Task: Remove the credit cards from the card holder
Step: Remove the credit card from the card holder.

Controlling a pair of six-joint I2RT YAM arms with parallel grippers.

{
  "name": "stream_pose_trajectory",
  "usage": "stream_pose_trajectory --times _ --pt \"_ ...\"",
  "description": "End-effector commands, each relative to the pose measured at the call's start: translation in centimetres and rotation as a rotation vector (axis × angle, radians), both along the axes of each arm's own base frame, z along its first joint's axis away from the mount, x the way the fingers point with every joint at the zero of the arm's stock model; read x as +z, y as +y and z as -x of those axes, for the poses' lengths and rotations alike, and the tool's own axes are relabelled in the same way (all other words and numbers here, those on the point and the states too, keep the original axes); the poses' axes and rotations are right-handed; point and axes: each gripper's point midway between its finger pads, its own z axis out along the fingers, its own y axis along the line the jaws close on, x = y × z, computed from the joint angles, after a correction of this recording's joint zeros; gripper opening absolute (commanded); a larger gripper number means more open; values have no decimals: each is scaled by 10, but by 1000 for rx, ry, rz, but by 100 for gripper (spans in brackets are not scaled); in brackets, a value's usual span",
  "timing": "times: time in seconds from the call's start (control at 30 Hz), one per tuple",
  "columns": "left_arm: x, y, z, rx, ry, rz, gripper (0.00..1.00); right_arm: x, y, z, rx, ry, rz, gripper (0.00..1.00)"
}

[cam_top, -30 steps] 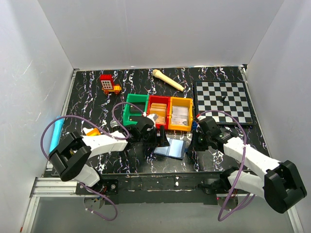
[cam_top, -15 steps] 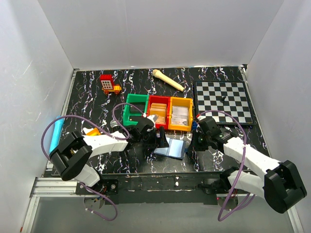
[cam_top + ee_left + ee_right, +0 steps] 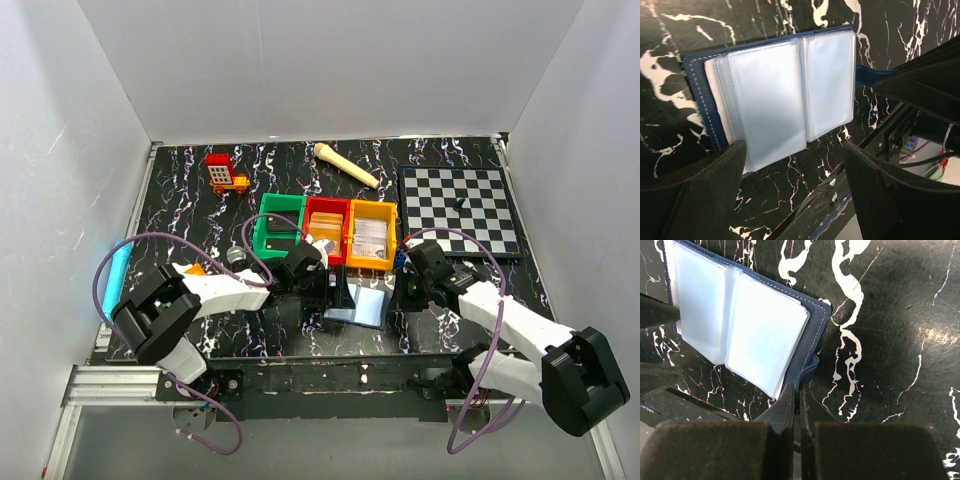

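the card holder (image 3: pixel 358 305) lies open on the desk (image 3: pixel 280 165), just on the near side of the orange bin (image 3: pixel 370 266), its clear sleeves (image 3: pixel 770 100) facing up. the right claw (image 3: pixel 797 390), near and right of that bin, is closed on the holder's navy edge tab. the left claw (image 3: pixel 792 147), near and left of the bin, stands wide open around the holder's end.

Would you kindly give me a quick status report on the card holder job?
Left gripper open, jaws straddling the card holder. Right gripper shut on its strap. Holder lies open, clear sleeves up. Nothing on the sleeves.
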Motion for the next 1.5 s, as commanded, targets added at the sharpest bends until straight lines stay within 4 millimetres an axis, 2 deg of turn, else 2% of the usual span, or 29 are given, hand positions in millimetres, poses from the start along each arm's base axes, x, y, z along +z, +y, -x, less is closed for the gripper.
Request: stream_pose_trajectory --times 0.0,0.2,0.4,0.63,0.9,1.03,1.1,1.17,1.23,1.3,1.33,1.47 --pt "18 -23 5 -106 -31 81 77 13 12 -10 25 -32 -42 1" --pt "21 -35 13 -182 -20 117 77 10 12 -9 28 -20 -38 1" --pt "38 -51 17 -240 -48 177 77 7 11 -9 26 -16 -28 1" --pt "47 -70 28 -330 -68 207 77 5 7 -8 27 -21 -7 1" --pt "53 -73 31 -357 -80 210 76 -4 -2 -4 20 -11 23 1" --pt "68 -60 25 -315 -151 187 77 -3 -4 -5 6 -19 23 1" --pt "78 -45 16 -228 -205 176 78 -2 -4 -6 3 -20 23 1" --pt "79 -27 7 -146 -216 170 79 -2 -4 -6 9 -19 24 1" --pt "70 -10 -3 -69 -202 133 79 -3 -3 -6 9 -19 21 1" --pt "58 -1 -10 -27 -182 87 79 -3 -3 -6 10 -16 20 1" --pt "46 6 -9 -17 -148 43 79 -3 -3 -6 11 -14 19 1" --pt "25 11 -9 -2 -100 -7 79 -2 -3 -5 12 -18 19 1"
